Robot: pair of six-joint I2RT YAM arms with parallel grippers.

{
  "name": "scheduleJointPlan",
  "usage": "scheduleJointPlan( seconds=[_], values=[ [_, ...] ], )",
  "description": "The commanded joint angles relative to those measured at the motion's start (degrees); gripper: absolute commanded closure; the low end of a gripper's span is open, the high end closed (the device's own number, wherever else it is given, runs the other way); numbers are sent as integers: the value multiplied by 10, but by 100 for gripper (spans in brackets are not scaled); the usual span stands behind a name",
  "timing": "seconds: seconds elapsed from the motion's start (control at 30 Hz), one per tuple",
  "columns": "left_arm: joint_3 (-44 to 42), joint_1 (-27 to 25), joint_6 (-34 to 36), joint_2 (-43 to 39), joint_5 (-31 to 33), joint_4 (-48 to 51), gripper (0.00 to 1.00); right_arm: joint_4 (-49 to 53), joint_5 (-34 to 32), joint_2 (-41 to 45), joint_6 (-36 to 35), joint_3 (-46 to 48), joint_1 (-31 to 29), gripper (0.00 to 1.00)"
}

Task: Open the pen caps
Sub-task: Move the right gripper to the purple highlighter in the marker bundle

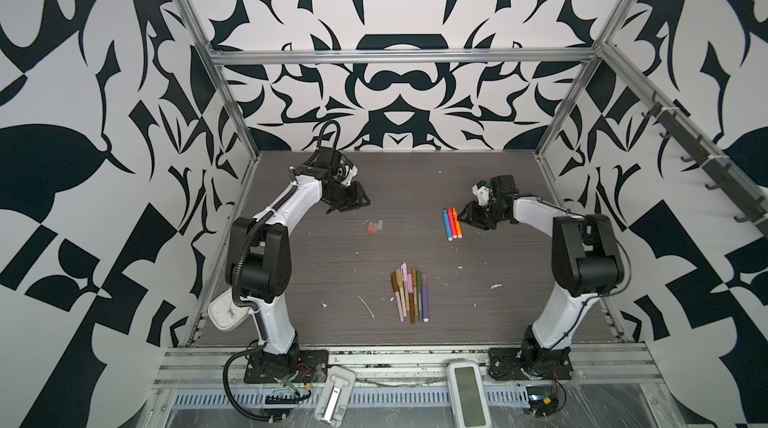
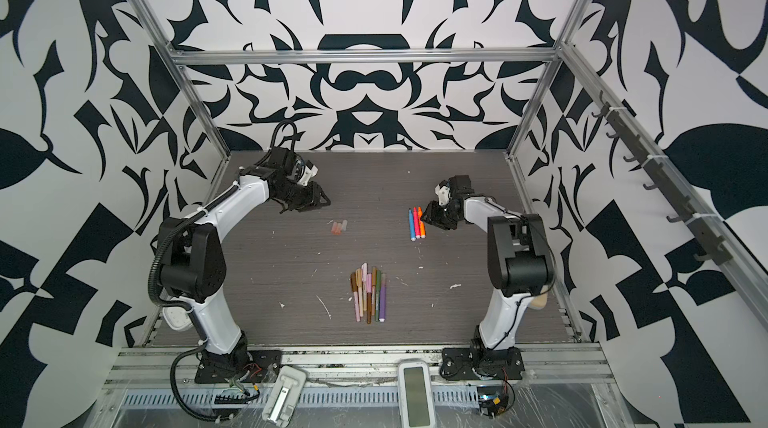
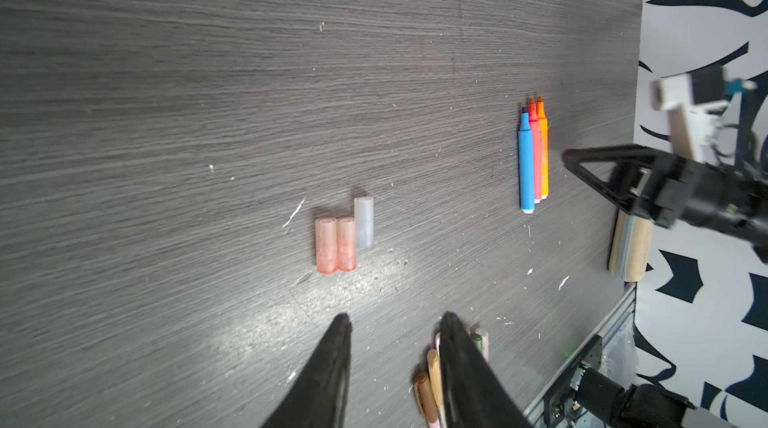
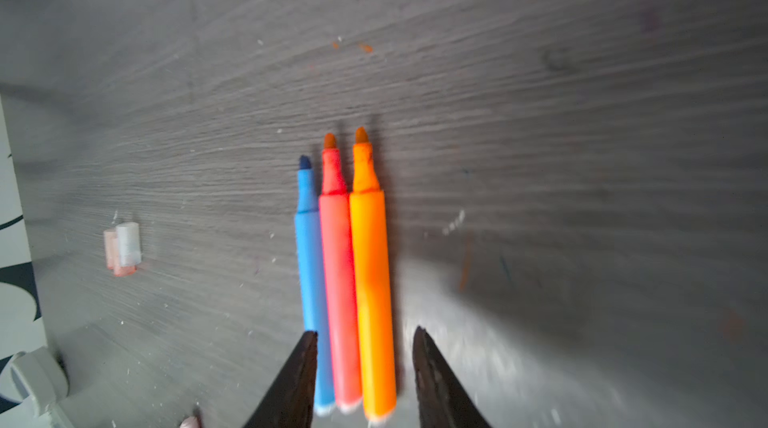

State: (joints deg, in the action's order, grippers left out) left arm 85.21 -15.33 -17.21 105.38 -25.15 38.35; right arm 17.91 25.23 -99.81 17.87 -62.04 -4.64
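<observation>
Item one, nearest the front rail: we log a white handset point(image 1: 467, 396) with a grey screen and a white clip-like piece point(image 1: 334, 399). Both lie off the surface point(image 1: 316, 322), well in front of the slim pen bundle point(image 1: 409, 295) and well apart from both sets of jaws.

Item two, the slim pen bundle itself: we count capped pens in brown, tan, pink and green, with one purple pen point(image 1: 424, 301) on the bundle's right flank. They lie side by side and touching. Scattered white flecks point(image 1: 365, 306) lie to the bundle's left and right.

Item three, behind the bundle and to its left: three loose pen caps point(image 3: 343, 239), two pinkish and one clear, lie flat and touch one another. The left jaws hang over the surface further behind the bundle than the caps and further left. They are parted, empty and apart from the caps.

Item four, behind the bundle and to its right: the blue pen point(image 4: 313, 280), red pen point(image 4: 340, 280) and orange pen point(image 4: 372, 280) lie uncapped, flank to flank, bare tips toward the back wall. The right jaws stand released. In a top view they sit just right of the orange pen. In the blurred right wrist view the red and orange pens show in the gap between them. We cannot tell whether they touch either pen.

Item five, poses: the left arm point(image 1: 291, 201) and right arm point(image 1: 536, 212) each rise from the front rail and bend at the elbow. They reach inward behind the bundle, wrists tipped down.
</observation>
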Motion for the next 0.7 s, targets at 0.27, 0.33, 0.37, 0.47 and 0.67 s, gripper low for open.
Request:
scheduleJointPlan(
  seconds=[0.27,0.33,0.37,0.47,0.67],
  values=[
    [-12,3,-21,-27,-37,-8,61,83,-208,253,102,164,-282,61],
    [-15,2,-24,-34,-41,-13,61,77,-240,260,159,186,-358,62],
    [-17,2,-25,-38,-41,-14,61,71,-256,263,190,197,-395,62],
    [-24,-1,-28,-48,-43,-20,61,61,-303,260,265,208,-491,62],
    [-23,-3,-29,-54,-44,-21,61,113,-373,199,357,170,-605,64]
  ],
)
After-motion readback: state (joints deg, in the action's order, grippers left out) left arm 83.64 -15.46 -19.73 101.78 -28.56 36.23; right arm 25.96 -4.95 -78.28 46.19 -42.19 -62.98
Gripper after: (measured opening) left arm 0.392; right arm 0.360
